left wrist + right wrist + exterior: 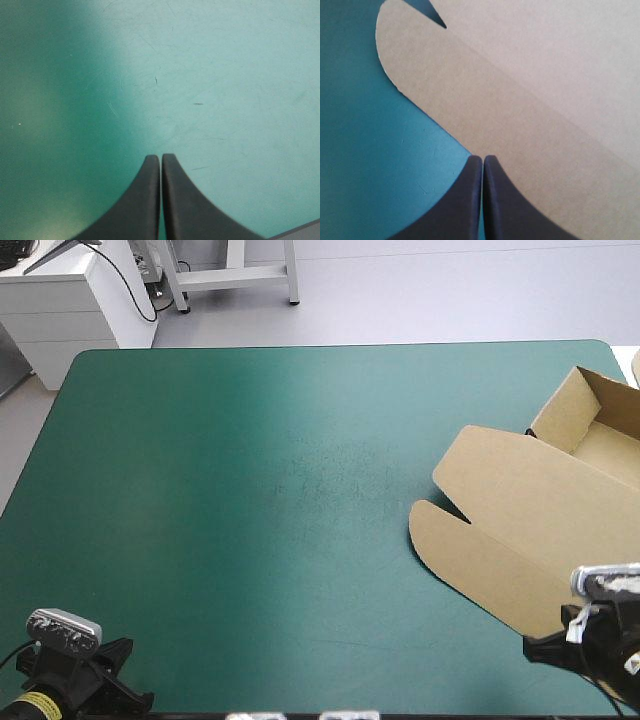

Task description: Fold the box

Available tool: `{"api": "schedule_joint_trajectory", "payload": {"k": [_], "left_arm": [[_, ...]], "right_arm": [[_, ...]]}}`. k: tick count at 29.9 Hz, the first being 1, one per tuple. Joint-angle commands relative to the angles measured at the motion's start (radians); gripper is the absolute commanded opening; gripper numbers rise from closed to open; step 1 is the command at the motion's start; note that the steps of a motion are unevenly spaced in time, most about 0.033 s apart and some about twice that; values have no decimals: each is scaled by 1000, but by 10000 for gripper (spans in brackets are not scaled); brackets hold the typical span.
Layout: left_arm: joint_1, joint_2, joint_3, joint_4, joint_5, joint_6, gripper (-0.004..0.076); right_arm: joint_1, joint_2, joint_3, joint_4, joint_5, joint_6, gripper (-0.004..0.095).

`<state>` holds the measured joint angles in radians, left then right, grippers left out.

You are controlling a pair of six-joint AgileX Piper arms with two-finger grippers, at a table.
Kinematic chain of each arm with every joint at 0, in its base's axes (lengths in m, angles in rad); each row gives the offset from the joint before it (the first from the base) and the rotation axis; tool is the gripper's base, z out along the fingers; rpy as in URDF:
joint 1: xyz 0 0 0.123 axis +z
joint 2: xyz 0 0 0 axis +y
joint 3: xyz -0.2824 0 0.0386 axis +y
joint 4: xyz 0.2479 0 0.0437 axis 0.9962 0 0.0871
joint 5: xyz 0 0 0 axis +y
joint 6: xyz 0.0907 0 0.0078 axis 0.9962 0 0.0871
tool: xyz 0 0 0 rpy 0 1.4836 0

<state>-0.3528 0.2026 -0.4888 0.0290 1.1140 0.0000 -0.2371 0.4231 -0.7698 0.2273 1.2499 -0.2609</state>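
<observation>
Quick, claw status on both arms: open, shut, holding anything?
Left claw: shut, empty, over the bare teal-green cover.
Right claw: shut, gripping nothing, tips at the edge of the box lid.

Brown box on teal-green table

— How much of the box can you see?
— Not all of it. From above, its tray runs off the right edge, so the far wall is cut off.
— And the right jaws?
— From above they're in sight at the lower right. In the wrist view they cover a bit of the lid's edge. Touching it or clear, I can't tell.
</observation>
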Motion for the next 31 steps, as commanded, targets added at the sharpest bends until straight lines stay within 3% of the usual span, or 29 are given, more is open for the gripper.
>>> {"api": "schedule_joint_trajectory", "payload": {"k": [1,7,14,31], "left_arm": [[-5,12,-22,-3,-51,-7,-8],[-5,12,-22,-3,-51,-7,-8],[-5,12,-22,-3,-51,-7,-8],[-5,12,-22,-3,-51,-7,-8]], "right_arm": [[1,-95,82,7,-36,-18,-21],[12,-196,221,37,-48,-69,-20],[51,-200,227,71,-96,-105,-21],[51,-200,227,75,-96,-86,-21]]}}
